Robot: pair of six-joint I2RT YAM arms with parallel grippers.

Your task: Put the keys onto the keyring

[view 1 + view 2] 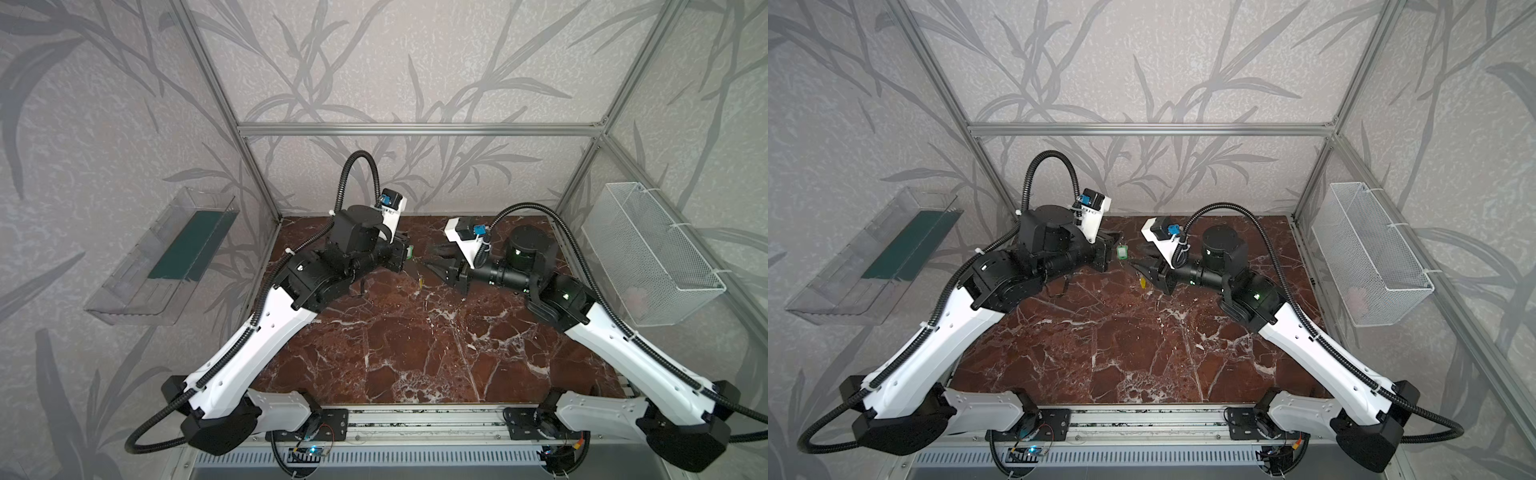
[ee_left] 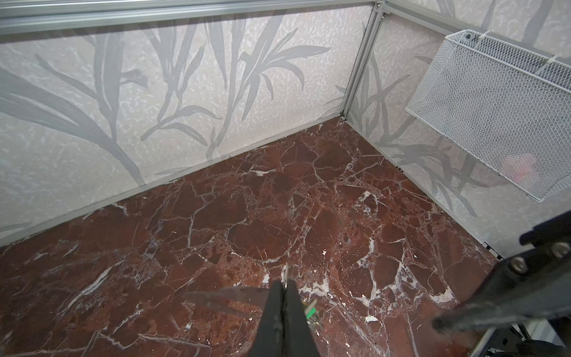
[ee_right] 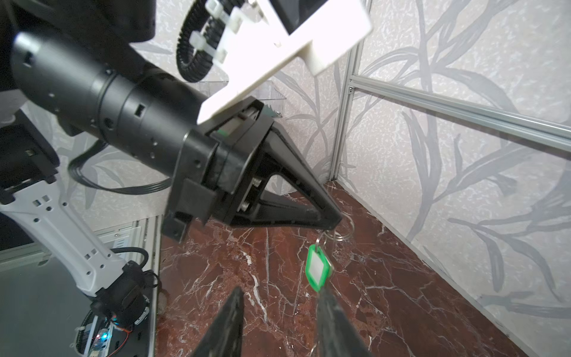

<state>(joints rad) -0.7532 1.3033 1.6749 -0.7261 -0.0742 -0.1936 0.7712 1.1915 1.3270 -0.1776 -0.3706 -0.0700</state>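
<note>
The chief risk lies at the left claw (image 3: 333, 223): it is pressed together on the keyring (image 3: 345, 236) by its very tips only, so a nudge could pivot the thin metal or pull it free. The likeliest cause is the right claw (image 3: 279, 290), whose fingers (image 3: 332, 318) stand apart with nothing between them, while one is close to the lower end of the green tag (image 3: 318, 270). If that claw swings or closes carelessly it may drag the tag, twist the keyring, or knock against the left claw, since the two sit tip facing tip just above the middle of both top views.

A second worry, as I judge it, is the yellow tag (image 1: 1143, 282), just below the right claw's tip in a top view. I cannot tell whether it hangs or lies on the worktop (image 1: 1142, 353); its key looks not yet joined to the keyring; so small a thing may skid on smooth marble when grasped.

The green tag hangs from the keyring beneath the left claw's tip, long axis close to upright and slightly slanted, upper end at the wire loops, lower end toward the right claw. The keyring shows edge-on in the left wrist view, poking out past the closed tips along the claw's own line; the key blades are too small to tell.
</note>
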